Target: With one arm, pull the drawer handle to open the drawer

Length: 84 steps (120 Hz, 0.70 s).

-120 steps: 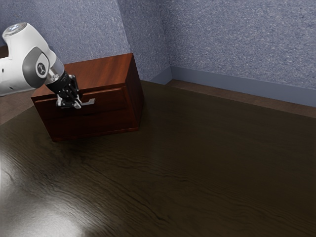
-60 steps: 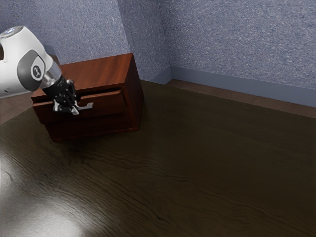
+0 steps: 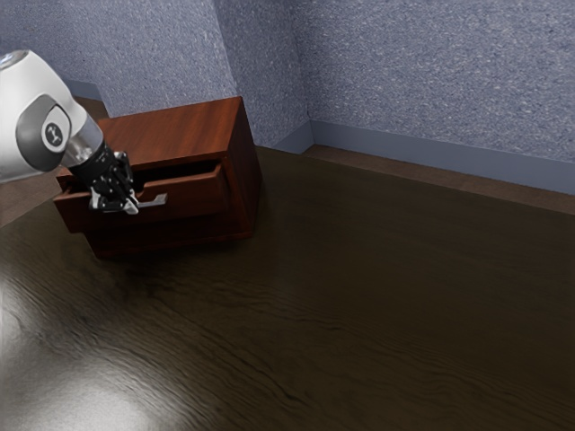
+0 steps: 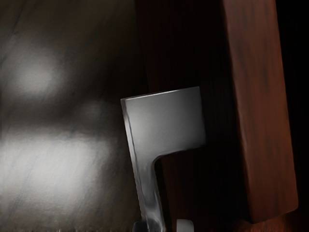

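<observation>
On dark table (image 3: 359,296) near wall (image 3: 162,54), pincer (image 3: 115,199) clamped on silver handle (image 3: 151,200), drawer (image 3: 193,190) slightly out of cabinet (image 3: 180,126).

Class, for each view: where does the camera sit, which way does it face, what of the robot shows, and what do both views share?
Exterior: beside the arm, facing across the table to the cabinet; arm and claw show, at the handle.
Wrist: at the claw, facing the handle close up, drawer beside it.
Shared: handle, drawer, table.
</observation>
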Motion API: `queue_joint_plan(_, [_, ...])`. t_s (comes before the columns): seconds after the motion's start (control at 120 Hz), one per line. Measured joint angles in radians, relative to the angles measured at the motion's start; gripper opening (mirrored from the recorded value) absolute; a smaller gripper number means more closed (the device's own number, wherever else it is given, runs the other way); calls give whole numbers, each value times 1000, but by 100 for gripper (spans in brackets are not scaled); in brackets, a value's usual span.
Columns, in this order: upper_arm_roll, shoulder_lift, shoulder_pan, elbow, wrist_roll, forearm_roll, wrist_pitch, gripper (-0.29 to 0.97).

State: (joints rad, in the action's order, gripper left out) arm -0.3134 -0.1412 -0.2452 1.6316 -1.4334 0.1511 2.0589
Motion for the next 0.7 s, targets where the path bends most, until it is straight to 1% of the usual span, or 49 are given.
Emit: queue_joint_plan(0.7, [27,104,-2,119,-5,-7,6,-11])
